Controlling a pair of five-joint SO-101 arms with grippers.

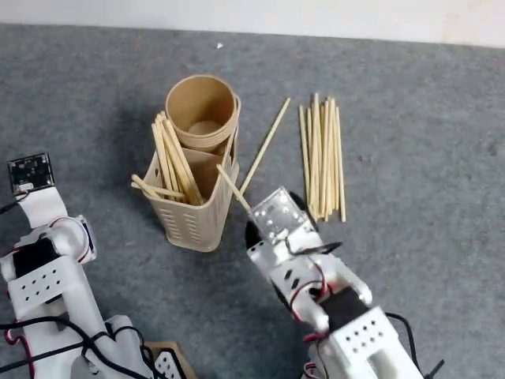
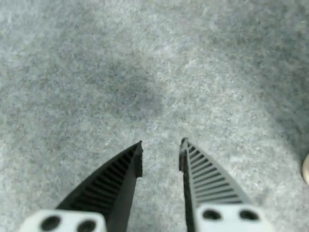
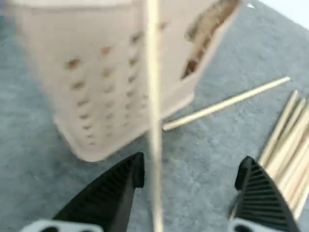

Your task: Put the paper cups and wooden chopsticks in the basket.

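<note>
High view: a slotted basket [image 1: 193, 225] on the grey tabletop [image 1: 426, 260] holds stacked paper cups [image 1: 201, 110]. Loose chopsticks [image 1: 322, 158] lie nearby. The right gripper [image 3: 193, 164] spreads its fingers [image 3: 120, 186] wide around one ungripped chopstick [image 3: 153, 121] beside the basket. The left gripper [image 2: 161, 145] is narrowly parted over bare tabletop. The sticks look light, stiff and slippery, so they are best pinched mid-length.

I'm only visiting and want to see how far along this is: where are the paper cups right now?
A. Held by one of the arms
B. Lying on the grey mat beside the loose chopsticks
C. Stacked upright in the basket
C: the high view shows the paper cups stacked upright inside the basket, next to some chopsticks that are also in it.
</note>
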